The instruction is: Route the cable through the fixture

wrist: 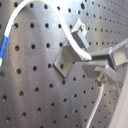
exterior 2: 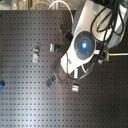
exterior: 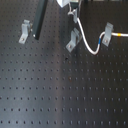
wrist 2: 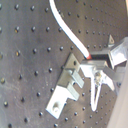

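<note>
Cable [exterior: 89, 44]: a thin white cord running from the gripper [wrist: 93, 61] at the upper edge of the first exterior view, curving down past a metal clip fixture [exterior: 73, 41] and up to a second clip at the first exterior view's right, where a blue band [exterior: 105, 39] marks it; beyond this a yellowish stretch continues to the frame edge. In both wrist views the fingers [wrist 2: 100, 57] are closed on the cable, pinching it just above the slotted clip [wrist 2: 70, 84], with the cord leaving the pinch on either side. Step in hand, as judged: seating the held section into this clip; the cord lies across or beside the clip's upper edge and cannot be confirmed as lying in the slot. The next move likely calls for lowering the pinched section in line with the slot while keeping the cord taut. The first exterior view alone shows the whole run, a third clip [exterior: 24, 31] standing unused and a long black bar [exterior: 39, 19]; the second exterior view shows mainly the arm body [exterior 2: 84, 45], which hides the working clip, on the perforated black board [exterior: 60, 95]
</note>
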